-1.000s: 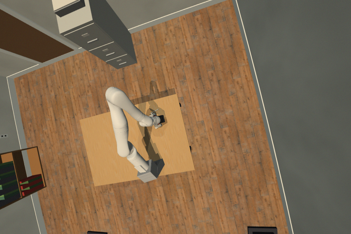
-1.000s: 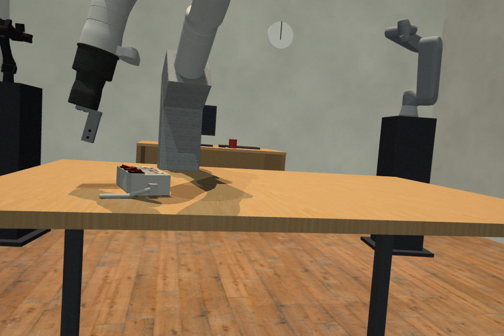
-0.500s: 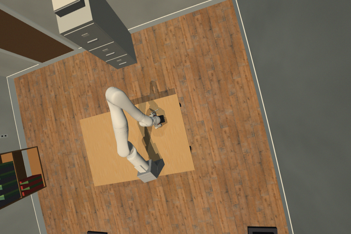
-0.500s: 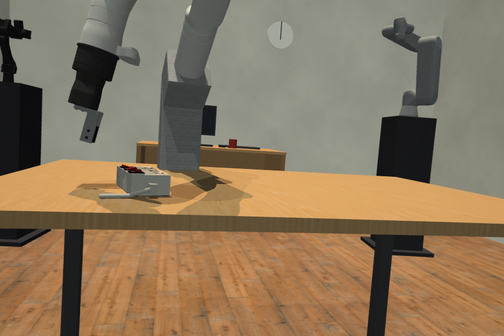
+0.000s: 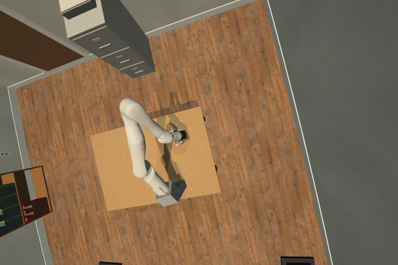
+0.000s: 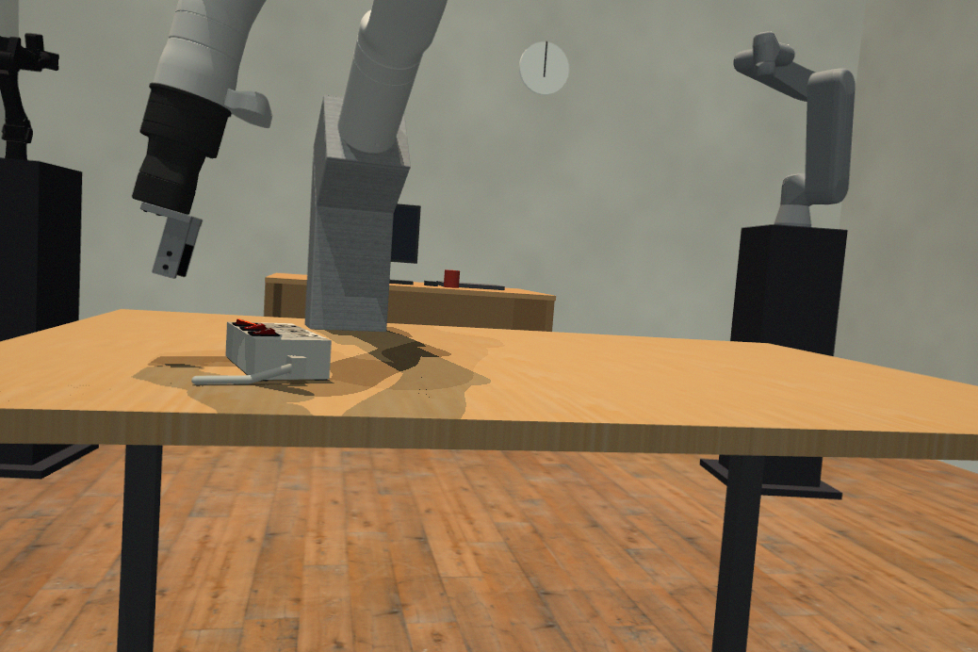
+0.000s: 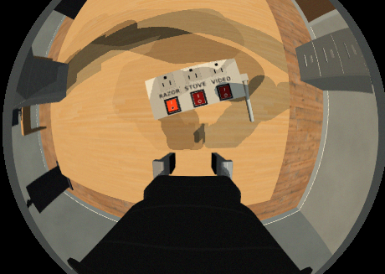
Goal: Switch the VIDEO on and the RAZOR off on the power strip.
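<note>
the power strip lies flat on the table, right way up, which leaves its rockers facing the arm. in the wrist view it sits at twelve o'clock from the gripper, its row of switches on the side nearer the fingers. the jaws stand fully open with nothing between them, hanging above the table and apart from the strip; that clearance probably serves for lining up before a press. wide fingers could catch two rockers at once, so closing them first would seem wiser.

the razor switch, at the row's left end, glows bright orange, so it looks on and still needs switching off. the stove switch, in the middle, is dark red and should be left alone. the video switch, at about one o'clock from the gripper, is dark too, perhaps off, though its tilt is hard to read. both asked-for changes seem to remain. the cord leaves the strip's video end and bends towards five o'clock.

the table is pale wood, crossed by the arm's shadows. beyond it are a plank floor, grey walls and, at eleven o'clock from above, a filing cabinet.
</note>
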Motion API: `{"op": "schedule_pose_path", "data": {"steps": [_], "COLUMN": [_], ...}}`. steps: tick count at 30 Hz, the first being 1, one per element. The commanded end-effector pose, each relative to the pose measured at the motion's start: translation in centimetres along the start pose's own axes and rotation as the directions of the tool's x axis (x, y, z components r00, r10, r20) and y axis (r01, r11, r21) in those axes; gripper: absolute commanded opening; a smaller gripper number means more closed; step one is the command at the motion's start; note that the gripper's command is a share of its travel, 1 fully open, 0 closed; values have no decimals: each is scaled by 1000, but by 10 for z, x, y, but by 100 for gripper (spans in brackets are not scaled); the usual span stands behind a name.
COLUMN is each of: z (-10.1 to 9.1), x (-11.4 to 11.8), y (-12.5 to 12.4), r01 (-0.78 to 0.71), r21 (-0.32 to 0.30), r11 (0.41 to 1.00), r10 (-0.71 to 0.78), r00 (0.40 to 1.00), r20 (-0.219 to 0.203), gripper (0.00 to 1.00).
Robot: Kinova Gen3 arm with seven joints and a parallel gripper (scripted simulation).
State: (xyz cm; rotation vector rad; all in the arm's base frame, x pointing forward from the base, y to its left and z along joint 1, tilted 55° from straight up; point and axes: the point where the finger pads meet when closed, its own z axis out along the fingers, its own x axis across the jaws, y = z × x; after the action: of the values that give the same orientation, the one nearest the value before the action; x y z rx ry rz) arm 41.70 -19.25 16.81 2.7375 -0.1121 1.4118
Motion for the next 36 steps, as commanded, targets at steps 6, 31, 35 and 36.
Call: {"op": "schedule_pose_path", "data": {"steps": [6,31,35,36], "z": [0,-2,-2,-2], "x": [2,3,3,3], "y": [2,-27,-27,-27], "r01": [-2,27,27,27], "r21": [-2,75,75,75], "r11": [1000,997,997,997], "r10": [2,-27,-27,-27], "r00": [1000,1000,1000,1000], "r20": [-1,-5,-5,-5], "gripper": [100,100,100,100]}}
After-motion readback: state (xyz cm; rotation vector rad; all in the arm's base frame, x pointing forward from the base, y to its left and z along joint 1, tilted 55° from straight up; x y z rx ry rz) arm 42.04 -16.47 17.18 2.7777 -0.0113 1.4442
